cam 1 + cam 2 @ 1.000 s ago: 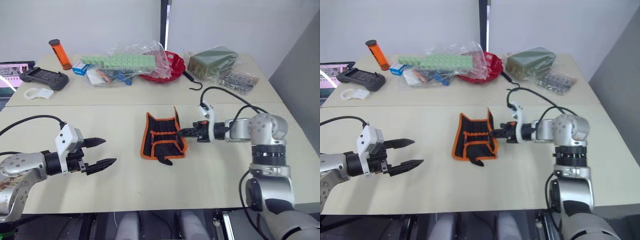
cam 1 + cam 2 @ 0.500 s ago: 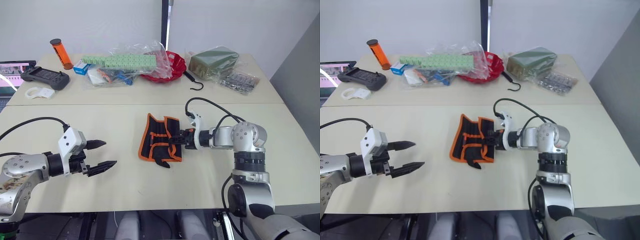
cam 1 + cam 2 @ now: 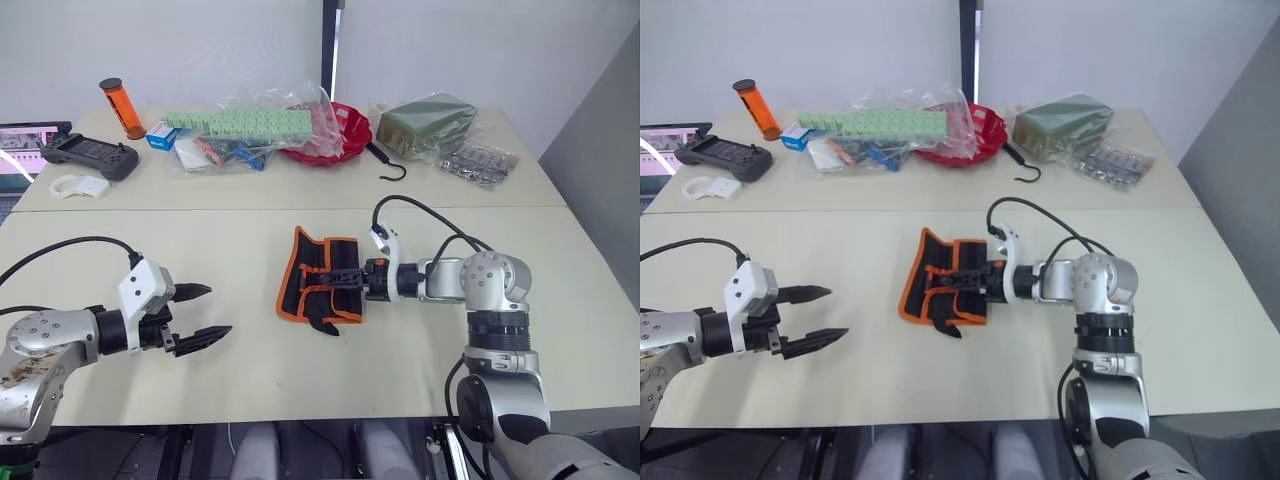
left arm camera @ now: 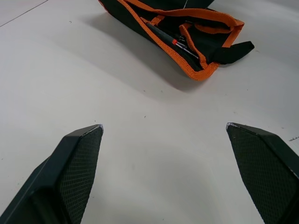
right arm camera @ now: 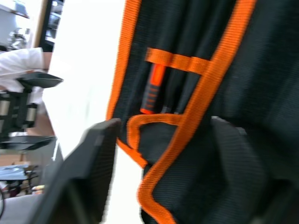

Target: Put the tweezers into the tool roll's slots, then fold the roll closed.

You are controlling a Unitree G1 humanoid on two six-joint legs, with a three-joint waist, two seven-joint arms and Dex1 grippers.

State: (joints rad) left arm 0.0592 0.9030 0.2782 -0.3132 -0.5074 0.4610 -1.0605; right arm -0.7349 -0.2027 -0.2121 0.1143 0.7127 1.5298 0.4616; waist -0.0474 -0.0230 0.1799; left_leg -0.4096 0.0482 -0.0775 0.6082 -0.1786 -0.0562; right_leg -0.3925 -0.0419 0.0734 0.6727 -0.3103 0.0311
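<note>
The tool roll (image 3: 306, 287), black fabric with orange piping, lies partly folded at the table's middle, a black strap (image 3: 327, 323) sticking out at its near end. Slim black tweezers (image 4: 163, 35) sit tucked in its slots (image 5: 175, 88), mostly hidden by the fold; one tool there has an orange handle (image 5: 153, 88). My right gripper (image 3: 347, 281) is open at the roll's right edge, its fingers (image 5: 93, 172) spread over the folded flap. My left gripper (image 3: 200, 313) hangs open well to the roll's left, nothing between its fingers (image 4: 74, 158).
Along the back of the table stand a black game controller (image 3: 88, 155), an orange tube (image 3: 120, 108), plastic bags of green blocks (image 3: 250, 125), a red bowl (image 3: 340, 135), a black hook (image 3: 385, 160) and a green packet (image 3: 425, 120). A white item (image 3: 78, 186) lies far left.
My right gripper moved left with the roll's right flap, laid it over the roll, and opened. The left arm has hardly moved.
</note>
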